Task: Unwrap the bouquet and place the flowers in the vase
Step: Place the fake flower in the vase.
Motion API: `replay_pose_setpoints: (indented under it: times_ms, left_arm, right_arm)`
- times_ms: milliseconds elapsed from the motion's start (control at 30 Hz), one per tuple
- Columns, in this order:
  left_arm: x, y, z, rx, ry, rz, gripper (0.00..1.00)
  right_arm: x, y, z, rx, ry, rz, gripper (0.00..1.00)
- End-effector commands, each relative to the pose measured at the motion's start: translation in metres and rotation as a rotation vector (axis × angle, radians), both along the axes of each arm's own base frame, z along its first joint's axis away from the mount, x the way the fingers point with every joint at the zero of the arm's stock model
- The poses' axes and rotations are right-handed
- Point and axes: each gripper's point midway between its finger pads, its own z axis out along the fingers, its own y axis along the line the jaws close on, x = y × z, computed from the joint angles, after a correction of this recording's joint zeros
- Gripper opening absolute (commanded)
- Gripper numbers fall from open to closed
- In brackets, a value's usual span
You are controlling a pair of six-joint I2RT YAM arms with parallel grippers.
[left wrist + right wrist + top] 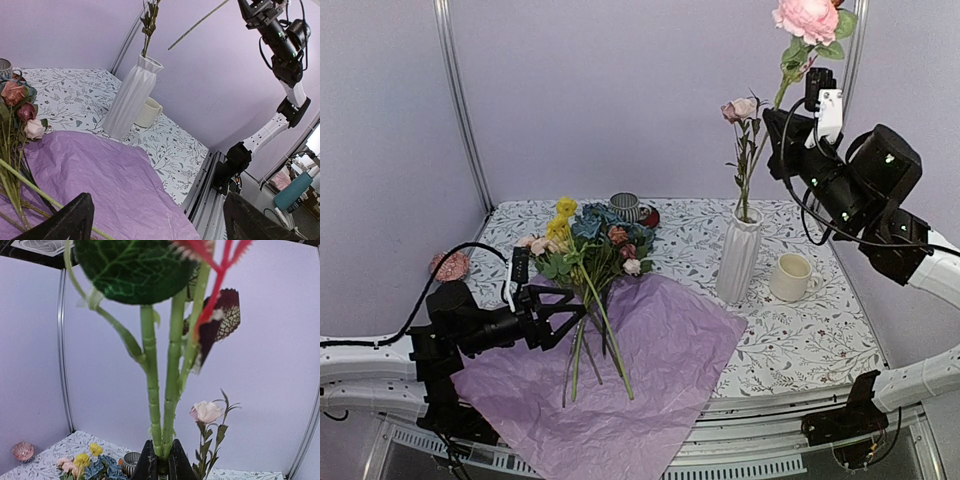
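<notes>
The bouquet lies unwrapped: its purple tissue paper (650, 380) is spread flat over the table's front edge, with the flowers (588, 240) on it, stems toward me. My left gripper (576, 318) is open just left of the stems, well above the paper (110, 175), and one green stem (30, 187) runs by its left finger. The white ribbed vase (738, 255) holds a pale pink rose (740, 108). High above and right of the vase, my right gripper (161, 460) is shut on the stem of a big pink rose (807, 18), bloom up.
A cream mug (793, 277) stands right of the vase. A striped cup (625, 205) on a red saucer sits behind the flowers. A pink round object (450, 265) lies at the table's left edge. Metal frame posts (460, 100) rise at the back corners.
</notes>
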Motion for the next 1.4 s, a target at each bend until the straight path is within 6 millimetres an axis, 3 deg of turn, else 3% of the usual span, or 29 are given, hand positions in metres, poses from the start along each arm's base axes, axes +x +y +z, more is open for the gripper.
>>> replay_pose_setpoints:
  times_ms: [0,167,333,467,633,933,1000,1033,1133,1167,1367]
  left_arm:
    - [0.001,-0.002,0.003,-0.007,-0.018,0.000,0.91]
    - [0.001,-0.003,0.002,-0.006,-0.011,-0.004,0.90]
    - [0.001,-0.001,-0.002,-0.005,-0.003,0.006,0.89]
    - [0.001,-0.001,-0.002,-0.005,-0.002,0.006,0.89]
    - [0.001,0.001,-0.003,-0.004,0.000,0.011,0.89]
    - [0.003,0.002,-0.005,-0.003,0.005,0.020,0.87]
    - [0.003,0.002,-0.007,0.002,0.009,0.024,0.87]
    - [0.004,0.002,-0.007,0.002,0.011,0.026,0.87]
    - [0.004,0.002,-0.009,0.007,0.016,0.030,0.87]
    - [0.005,0.002,-0.010,0.011,0.017,0.032,0.87]
    - [0.011,0.003,-0.014,0.027,0.039,0.063,0.87]
  right_arm:
    - [0.009,-0.030,0.035,0.032,-0.030,-0.115,0.02]
    - [0.018,-0.034,0.040,0.053,-0.022,-0.135,0.02]
    - [0.039,-0.034,0.014,0.045,0.030,-0.144,0.02]
    - [0.062,-0.034,-0.026,0.019,0.102,-0.151,0.02]
    - [0.090,-0.039,-0.092,0.037,0.239,-0.113,0.02]
    - [0.115,-0.032,-0.204,0.044,0.480,-0.132,0.04]
    - [0.116,-0.033,-0.219,0.045,0.511,-0.143,0.11]
    - [0.115,-0.034,-0.224,0.046,0.522,-0.144,0.20]
    - [0.110,-0.035,-0.226,0.036,0.526,-0.134,0.61]
    - [0.107,-0.037,-0.224,0.038,0.520,-0.134,0.69]
    - [0.084,-0.046,-0.196,0.026,0.476,-0.093,0.78]
